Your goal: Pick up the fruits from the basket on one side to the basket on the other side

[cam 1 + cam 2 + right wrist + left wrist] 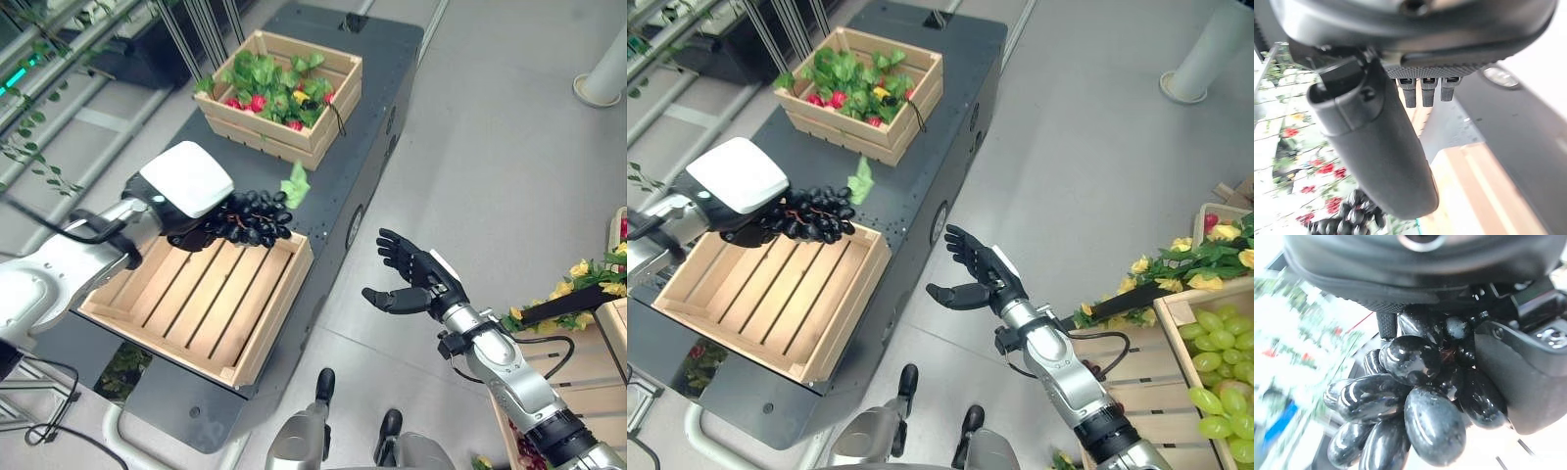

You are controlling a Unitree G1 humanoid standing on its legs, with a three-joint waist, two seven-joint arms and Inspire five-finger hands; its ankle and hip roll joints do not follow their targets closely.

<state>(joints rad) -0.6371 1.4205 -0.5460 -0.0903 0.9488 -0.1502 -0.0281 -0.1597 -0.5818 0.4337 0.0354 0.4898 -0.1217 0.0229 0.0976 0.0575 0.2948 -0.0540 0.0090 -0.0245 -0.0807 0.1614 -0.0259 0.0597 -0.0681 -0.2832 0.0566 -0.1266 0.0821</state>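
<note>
— Grapes: where are they, seen from the head?
— Black grapes (253, 219) hang past the left hand (186, 227), whose fingers curl round the bunch, above the far edge of the empty crate (196, 294). The right hand (975, 274) hangs spread and idle.
— And the left wrist view?
— Grapes (1415, 406) bulge between thumb and fingers. I'd carry them lower and inward before loosening, so nothing rolls off.

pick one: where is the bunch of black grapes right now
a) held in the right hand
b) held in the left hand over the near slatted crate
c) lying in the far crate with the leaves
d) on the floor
b: the left hand is curled round the black grapes above the near slatted crate; the right hand hangs open and holds nothing.
</note>
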